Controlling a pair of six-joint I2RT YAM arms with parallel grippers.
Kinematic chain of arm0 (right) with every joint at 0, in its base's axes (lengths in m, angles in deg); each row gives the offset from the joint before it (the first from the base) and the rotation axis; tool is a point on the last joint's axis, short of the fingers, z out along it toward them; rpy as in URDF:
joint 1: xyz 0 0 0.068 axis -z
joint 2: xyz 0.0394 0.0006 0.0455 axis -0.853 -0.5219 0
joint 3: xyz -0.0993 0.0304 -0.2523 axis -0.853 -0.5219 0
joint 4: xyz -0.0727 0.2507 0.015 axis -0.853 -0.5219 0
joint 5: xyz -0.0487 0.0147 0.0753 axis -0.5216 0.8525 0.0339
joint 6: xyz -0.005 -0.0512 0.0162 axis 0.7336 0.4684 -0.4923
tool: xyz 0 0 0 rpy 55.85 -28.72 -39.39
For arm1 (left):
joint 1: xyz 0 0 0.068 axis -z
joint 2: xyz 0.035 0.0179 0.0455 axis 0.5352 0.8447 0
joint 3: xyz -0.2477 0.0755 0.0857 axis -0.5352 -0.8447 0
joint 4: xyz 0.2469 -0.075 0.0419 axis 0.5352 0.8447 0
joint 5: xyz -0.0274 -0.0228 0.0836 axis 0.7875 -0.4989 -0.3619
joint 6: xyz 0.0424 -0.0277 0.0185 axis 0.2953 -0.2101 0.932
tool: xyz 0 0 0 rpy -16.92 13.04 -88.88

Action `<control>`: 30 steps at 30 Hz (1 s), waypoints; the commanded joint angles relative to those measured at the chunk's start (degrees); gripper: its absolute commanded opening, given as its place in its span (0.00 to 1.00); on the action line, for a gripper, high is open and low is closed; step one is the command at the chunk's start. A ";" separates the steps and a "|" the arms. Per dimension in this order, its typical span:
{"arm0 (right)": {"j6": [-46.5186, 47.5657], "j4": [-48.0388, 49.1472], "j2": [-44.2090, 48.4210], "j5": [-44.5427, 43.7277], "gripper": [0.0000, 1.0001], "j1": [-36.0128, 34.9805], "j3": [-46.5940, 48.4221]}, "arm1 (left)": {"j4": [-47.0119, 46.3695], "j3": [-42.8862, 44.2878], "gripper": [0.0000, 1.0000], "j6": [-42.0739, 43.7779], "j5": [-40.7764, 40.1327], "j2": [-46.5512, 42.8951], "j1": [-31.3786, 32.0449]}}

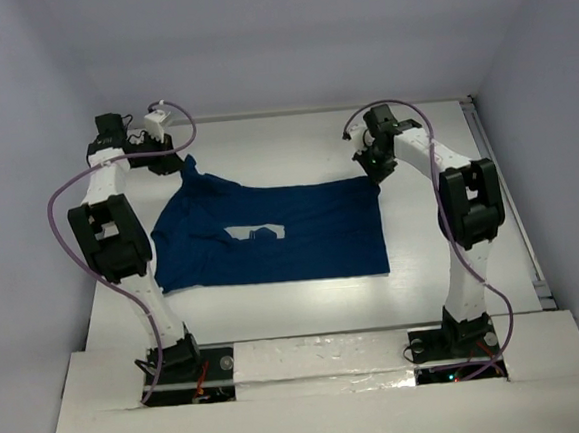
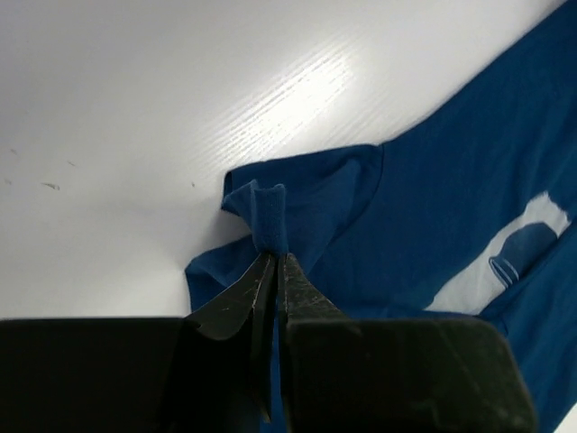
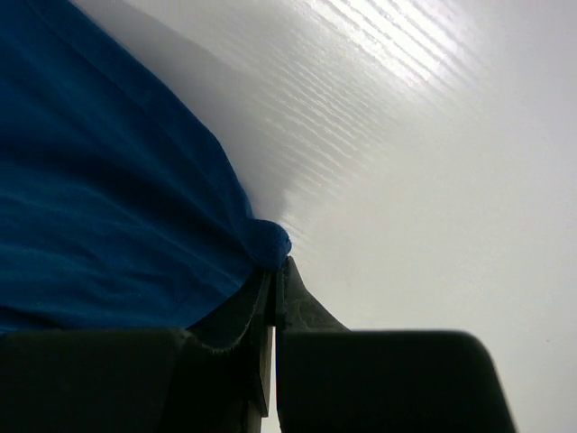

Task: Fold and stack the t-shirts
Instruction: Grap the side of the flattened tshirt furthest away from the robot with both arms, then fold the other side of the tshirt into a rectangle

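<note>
A dark navy t-shirt (image 1: 271,233) lies spread on the white table (image 1: 434,135), a white graphic (image 1: 255,234) on its chest. At its far left corner my left gripper (image 1: 180,165) is shut on a bunched fold of cloth (image 2: 270,221), lifted slightly off the table. The right gripper (image 1: 374,168) pinches the far right corner of the shirt (image 3: 269,244) between shut jaws. The shirt's far edge runs slack between the two grippers. In the left wrist view the t-shirt (image 2: 451,207) and part of its graphic (image 2: 505,257) spread to the right.
A raised rail (image 1: 504,200) runs along the table's right edge. Grey walls close in the table at the back and on both sides. The arm bases (image 1: 171,361) stand at the near edge.
</note>
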 commanded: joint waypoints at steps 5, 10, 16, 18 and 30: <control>1.97 8.33 6.48 1.88 0.00 0.18 -2.75 | 5.11 -3.99 0.00 9.51 9.50 -6.36 -0.41; 4.08 12.11 11.13 2.23 0.00 0.18 -7.67 | 10.73 -5.14 0.00 18.29 14.16 -8.56 -1.46; 6.19 11.94 12.54 2.76 0.00 0.18 -10.84 | 28.12 -3.82 0.00 37.06 16.98 -9.62 -4.09; 6.90 11.42 12.90 3.54 0.00 0.18 -11.37 | 34.37 -3.91 0.00 41.84 16.54 -9.44 -4.97; 10.23 9.84 17.55 7.49 0.00 0.18 -14.36 | 34.47 -16.30 0.00 50.21 9.86 -14.54 -8.85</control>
